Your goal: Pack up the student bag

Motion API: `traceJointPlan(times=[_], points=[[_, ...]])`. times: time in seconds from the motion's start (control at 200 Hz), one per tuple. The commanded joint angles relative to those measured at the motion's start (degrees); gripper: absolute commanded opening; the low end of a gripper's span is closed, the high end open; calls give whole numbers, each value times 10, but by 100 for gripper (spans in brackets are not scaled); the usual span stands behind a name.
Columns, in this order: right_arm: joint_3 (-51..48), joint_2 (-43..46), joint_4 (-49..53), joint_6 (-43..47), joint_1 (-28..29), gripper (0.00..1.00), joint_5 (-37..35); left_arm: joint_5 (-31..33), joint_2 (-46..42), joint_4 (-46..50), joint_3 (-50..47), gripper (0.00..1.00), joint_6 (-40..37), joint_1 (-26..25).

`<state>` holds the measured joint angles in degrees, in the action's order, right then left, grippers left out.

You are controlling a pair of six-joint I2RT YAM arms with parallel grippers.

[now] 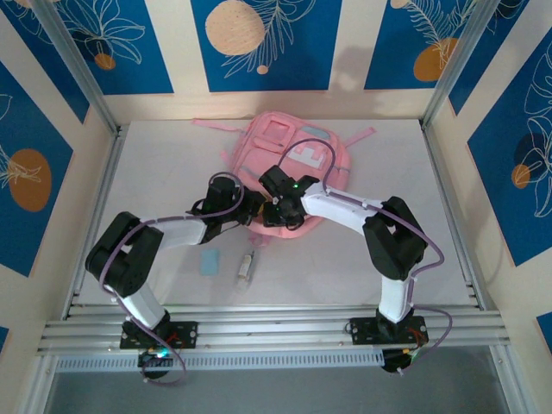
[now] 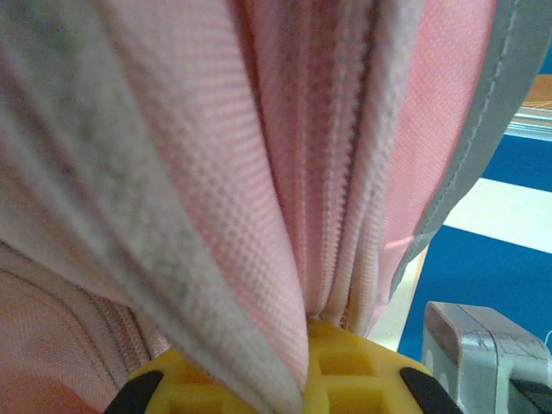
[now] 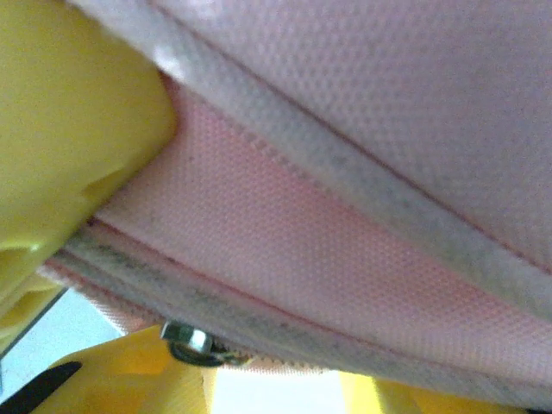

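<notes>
Seen from above, the student bag (image 1: pixel 289 168) lies flat toward the far middle of the table (image 1: pixel 414 259). The left gripper (image 1: pixel 248 210) and right gripper (image 1: pixel 280 197) meet close together at its near edge, too small there to read their jaws. A pale blue flat thing (image 1: pixel 210 261) and a slim pale object (image 1: pixel 247 265) lie nearer the bases, apart from the bag.

At the left wrist, the left gripper (image 2: pixel 315 349) is clamped on a bunched fold of pink fabric, with the zip (image 2: pixel 332 172) running up out of the pinch. The pocket should open best with this hold firm and the fold lifted, giving the other arm tension to pull against.

At the right wrist, pink cloth lies across the tips of the yellow fingers (image 3: pixel 69 129) of the right gripper (image 3: pixel 112 259). They stand loose. A small metal piece (image 3: pixel 190 341), perhaps the zip pull, sits blurred by the lower finger.
</notes>
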<state>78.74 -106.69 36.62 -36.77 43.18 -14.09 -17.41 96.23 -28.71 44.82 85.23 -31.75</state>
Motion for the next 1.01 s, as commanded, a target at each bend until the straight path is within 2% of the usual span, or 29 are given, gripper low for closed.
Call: traceJointPlan(times=[0.0, 0.115, 0.29, 0.42, 0.615, 0.73, 0.795, 1.0], points=[[19, -4, -44, -13, -14, 39, -99, -19, -29, -25, -9, 0, 20, -17], [-2, 0, -63, -25, -21, 26, -123, -25, -34, -32, -9, 0, 31, -24], [-20, 17, -95, -30, -29, 14, -129, -35, -35, -42, -4, 0, 41, -28], [-27, 37, -105, 1, -40, 0, -98, -24, -33, -35, 2, 0, 25, -26], [-66, 75, -80, 31, -86, 0, 64, -9, -4, -51, 5, 0, -7, 0], [-106, 94, -52, 34, -122, 0, 159, 1, -5, -29, 8, 0, -37, 15], [-113, 91, -14, 41, -141, 0, 186, -4, -7, -22, 10, 0, -43, 21], [-146, 115, 30, 60, -192, 0, 185, -23, -24, 18, 14, 0, -68, 32]])
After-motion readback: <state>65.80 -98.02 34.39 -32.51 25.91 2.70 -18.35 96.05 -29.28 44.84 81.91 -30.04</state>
